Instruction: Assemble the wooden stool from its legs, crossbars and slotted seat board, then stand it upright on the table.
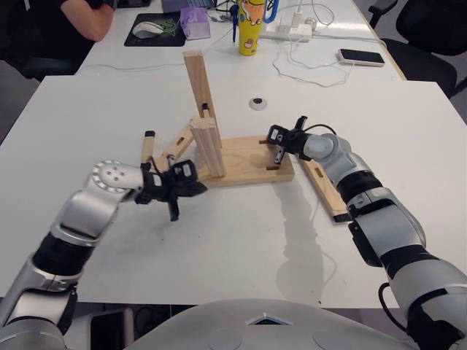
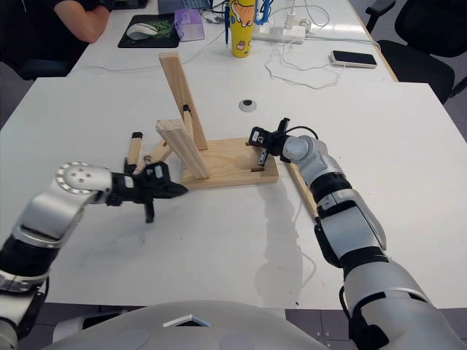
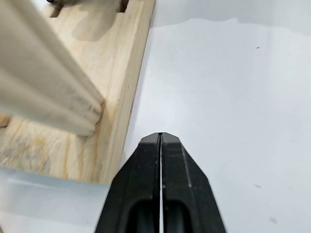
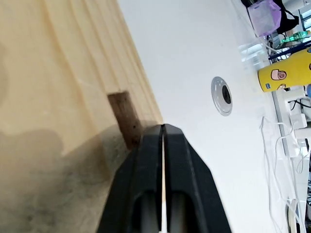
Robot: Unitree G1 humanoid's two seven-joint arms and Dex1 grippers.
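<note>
**Head views.** The slotted seat board (image 1: 248, 164) is seen lying flat on the white table (image 1: 233, 248). Two legs are set into it near its left end: a tall leg (image 1: 198, 82), tilted away from the robot, and a nearer leg (image 1: 209, 148), also leaning. Two shorter wooden bars (image 1: 149, 148) are laid on the table just left of the board. A loose leg (image 1: 322, 187) is laid flat just beside the board's right edge, partly covered by the right forearm. The left gripper (image 1: 195, 187) is held near the board's near-left corner. The right gripper (image 1: 278, 154) is poised over the board's right end. A round grommet (image 1: 257, 103) is set in the table behind the board, and a yellow cup (image 1: 249, 28) and a phone (image 1: 360, 57) are seen farther back.

**Left wrist view.** The left gripper's fingers (image 3: 141, 184) are pressed together with nothing between them. Their tip is held just beside the seat board's edge, close to the foot of the nearer leg.

**Right wrist view.** The right gripper's fingers (image 4: 141, 174) are likewise clenched on nothing. Their tip is placed at a dark slot (image 4: 125, 115) cut into the board's edge.
</note>
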